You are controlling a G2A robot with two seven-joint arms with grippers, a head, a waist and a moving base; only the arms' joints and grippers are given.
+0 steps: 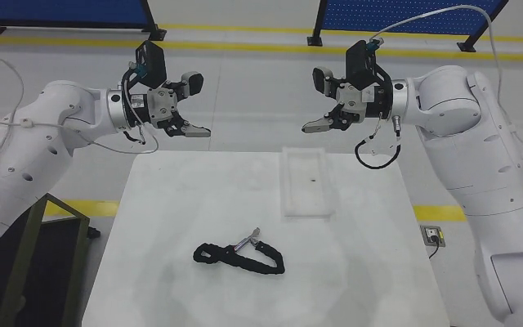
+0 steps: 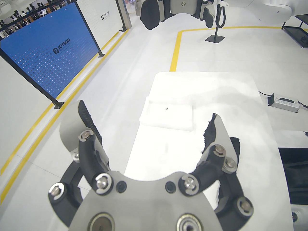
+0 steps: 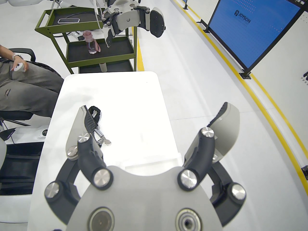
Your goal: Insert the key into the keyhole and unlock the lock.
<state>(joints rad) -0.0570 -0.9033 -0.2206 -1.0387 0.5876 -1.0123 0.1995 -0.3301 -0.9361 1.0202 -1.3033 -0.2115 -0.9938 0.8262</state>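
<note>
Key [image 1: 248,239] lies against the black chain lock [image 1: 239,258] near the front of the table [image 1: 163,221]. Left claw [image 1: 196,106] hangs in the air, spread wide. White tray [image 1: 306,184] sits farther back. Right claw [image 1: 315,104] hangs spread wide too.

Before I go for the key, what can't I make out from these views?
- Keyhole: too small to find on the lock in the top view; in the right wrist view a finger of the right pincer covers part of the lock.
- Key: loose or joined to the lock, unclear; the same finger hides where they meet.
</note>
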